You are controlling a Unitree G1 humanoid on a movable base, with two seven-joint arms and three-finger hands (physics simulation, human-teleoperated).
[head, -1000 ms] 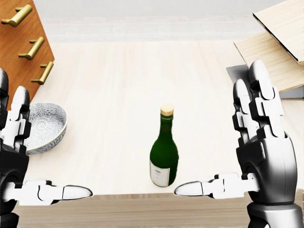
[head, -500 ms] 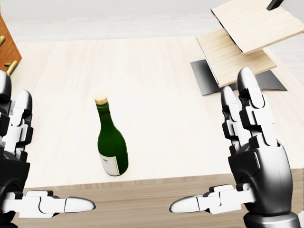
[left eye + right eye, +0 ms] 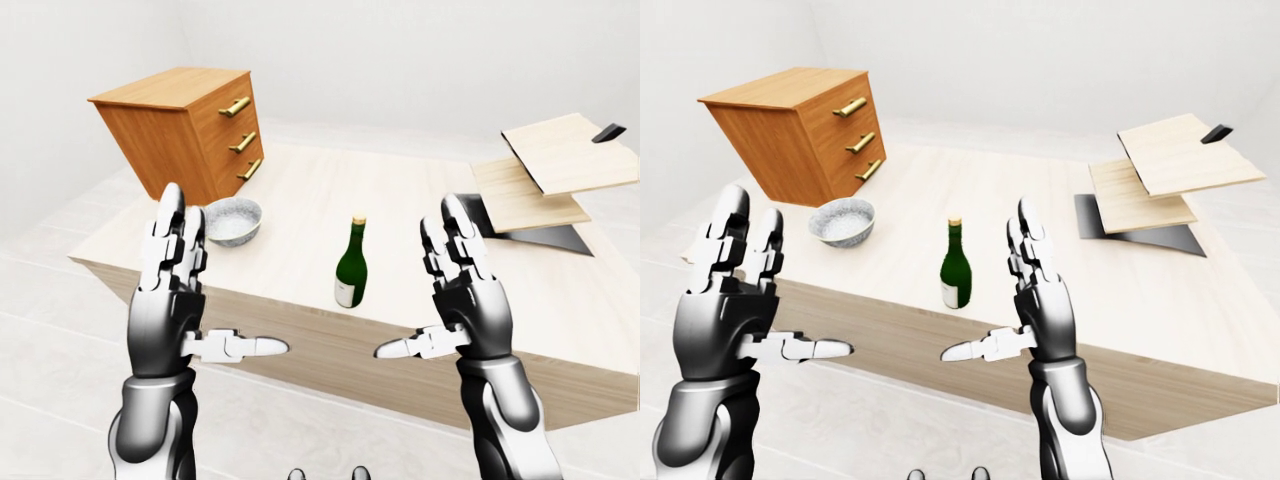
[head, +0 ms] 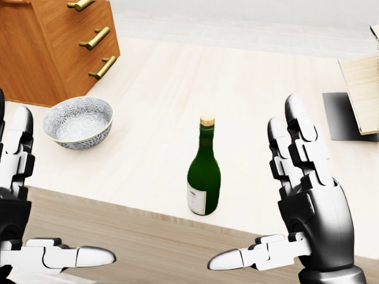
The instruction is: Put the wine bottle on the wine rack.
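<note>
Bottle: the wine bottle (image 4: 204, 174) stands upright, long axis vertical, near the desk's (image 4: 154, 106) near edge, between the two hands and beyond their fingertips.
Nearer hand: the right hand (image 4: 305, 204), by my judgement.
Fingers: both it and the left hand (image 3: 172, 295) are spread wide, holding nothing.
Rack: the slanted wooden rack (image 3: 545, 175) sits at the desk's far right corner.
Cut off: the head view clips the rack.

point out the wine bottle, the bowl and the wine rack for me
wine bottle (image 4: 204, 177), head view, on the green body above the label
bowl (image 4: 77, 122), head view, on the patterned inside
wine rack (image 3: 1140, 195), right-eye view, on the lower wooden shelf
</note>
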